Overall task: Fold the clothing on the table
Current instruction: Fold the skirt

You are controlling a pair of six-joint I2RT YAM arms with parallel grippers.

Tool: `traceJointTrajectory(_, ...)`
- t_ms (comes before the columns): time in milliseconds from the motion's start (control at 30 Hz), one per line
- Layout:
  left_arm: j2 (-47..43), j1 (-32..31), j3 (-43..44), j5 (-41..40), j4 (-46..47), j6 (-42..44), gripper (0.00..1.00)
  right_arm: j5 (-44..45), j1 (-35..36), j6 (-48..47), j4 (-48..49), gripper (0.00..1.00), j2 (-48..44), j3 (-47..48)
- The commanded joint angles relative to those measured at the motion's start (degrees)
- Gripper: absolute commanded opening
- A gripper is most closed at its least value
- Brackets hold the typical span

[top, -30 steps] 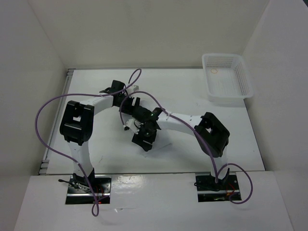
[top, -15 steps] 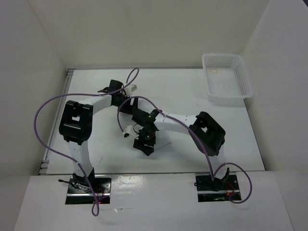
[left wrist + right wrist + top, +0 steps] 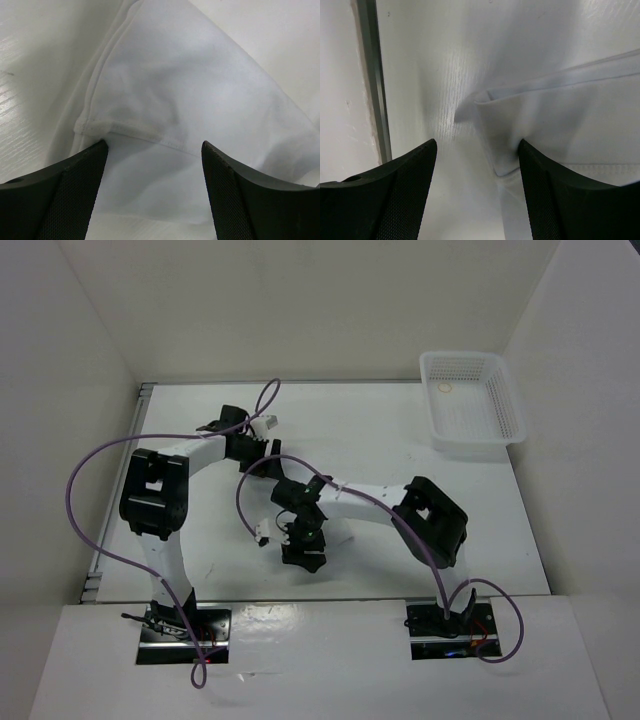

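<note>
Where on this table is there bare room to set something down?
The table looks bare on its right side, between the basket and the right arm, and along the far edge left of the basket. The middle is crowded: both arms reach in there, with the left hand and right hand open over the clothing.

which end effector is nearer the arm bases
The right end effector, low in the top view; the left end effector is farther back.

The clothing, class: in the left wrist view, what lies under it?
The white table shows beside the clothing, and a lower fabric layer peeks below its hem. Anything beneath the cloth itself is covered.
</note>
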Motion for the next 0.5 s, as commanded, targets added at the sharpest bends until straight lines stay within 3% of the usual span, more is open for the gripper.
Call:
traceJointTrajectory(0, 2.5, 2.2, -1.0, -7.5, -2.4, 1.4, 0.84, -4.9, 2.7, -0.5, -10.1, 0.71, 2.3, -4.3)
traceJointTrajectory(233, 0.8, 4.3, -0.5, -9.3, -4.9, 2.0, 0.84, -1.8, 2.2, -1.0, -10.1, 0.71, 0.6, -6.0)
traceJointTrajectory(467, -1.0, 7.3, 0.0, -11.7, -9.5, 3.8, 0.84, -1.3, -8.8, 0.8, -9.4, 0.72, -1.6, -5.5)
